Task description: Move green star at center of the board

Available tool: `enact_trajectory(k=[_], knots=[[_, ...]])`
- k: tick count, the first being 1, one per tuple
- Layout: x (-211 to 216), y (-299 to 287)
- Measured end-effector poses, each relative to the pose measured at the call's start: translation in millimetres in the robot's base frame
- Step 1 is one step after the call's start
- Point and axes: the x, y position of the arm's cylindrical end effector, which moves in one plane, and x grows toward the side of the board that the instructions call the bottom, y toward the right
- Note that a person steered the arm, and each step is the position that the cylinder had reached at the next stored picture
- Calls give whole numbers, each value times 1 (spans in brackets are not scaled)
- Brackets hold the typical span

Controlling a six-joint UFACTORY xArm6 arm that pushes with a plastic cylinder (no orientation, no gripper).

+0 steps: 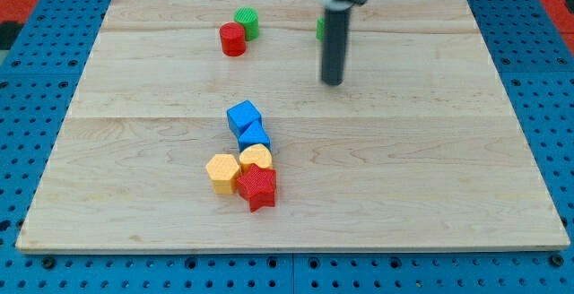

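Nearest the view's bottom lies a red star (pixel 257 187), at the low end of a tight cluster left of the board's middle. Touching it on the view's left is an orange block (pixel 221 172) that looks hexagonal, and just above the star sits a yellow block (pixel 256 158) whose shape is hard to make out. Above that come two blue blocks, a smaller one (pixel 255 136) touching the yellow, and a blue cube (pixel 243 116) stacked against it toward the view's top.

Near the top edge of the wooden surface (pixel 430 151), a red cylinder (pixel 232 39) stands beside a green cylinder (pixel 247 22), the two touching or nearly so.

The tool is a plain dark rod with nothing to open or close, and it holds nothing. My tip (pixel 333 82) rests on the surface right of centre, well apart from the cluster and from both cylinders. Just behind the rod, toward the view's top, a sliver of green (pixel 319 30) peeks out at its left edge; this is presumably the green star, though the rod hides most of it and its shape cannot be confirmed.
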Motion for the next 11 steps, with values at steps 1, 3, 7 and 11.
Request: enact_trajectory(k=[1,3,7,11], knots=[[-25,72],[-130,193],[-70,-29],[-2,-70]])
